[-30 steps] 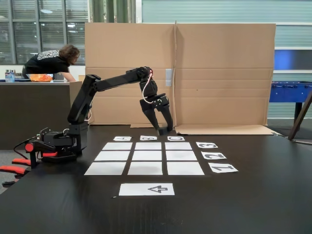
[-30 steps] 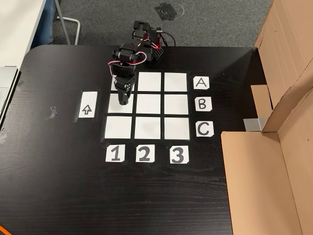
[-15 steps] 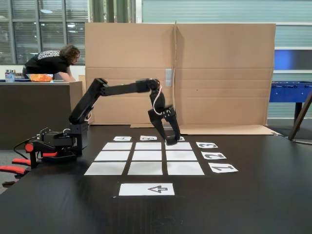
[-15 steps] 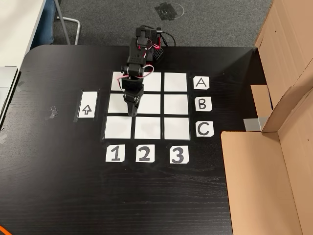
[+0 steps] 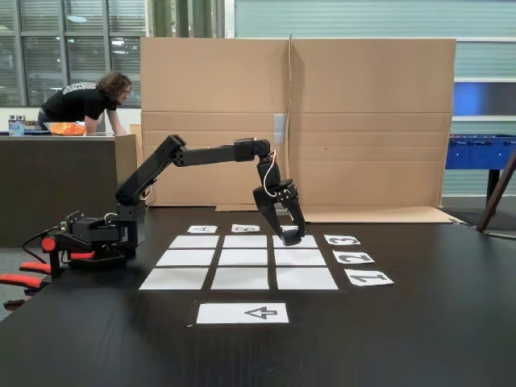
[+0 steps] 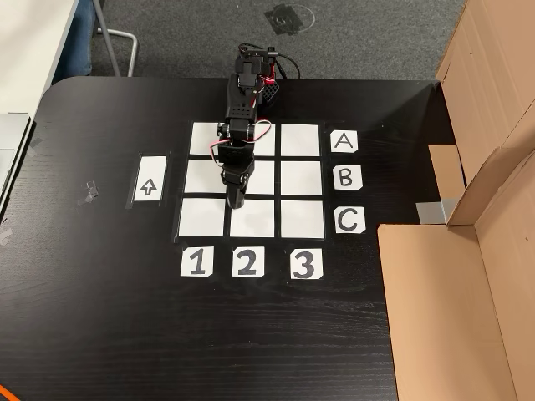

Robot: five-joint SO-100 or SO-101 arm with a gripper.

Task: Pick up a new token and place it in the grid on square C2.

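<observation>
While the black two-finger gripper (image 5: 290,239) hangs low over the plain white paper square C2 (image 6: 252,219), its jaws seemingly pinch the small black cylindrical token, though I cannot tell; release remains.

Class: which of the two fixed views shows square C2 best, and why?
The fixed view from above: square C2 lines up with the C card and 2 card, its top edge under the gripper. The side view shows it foreshortened.
</observation>
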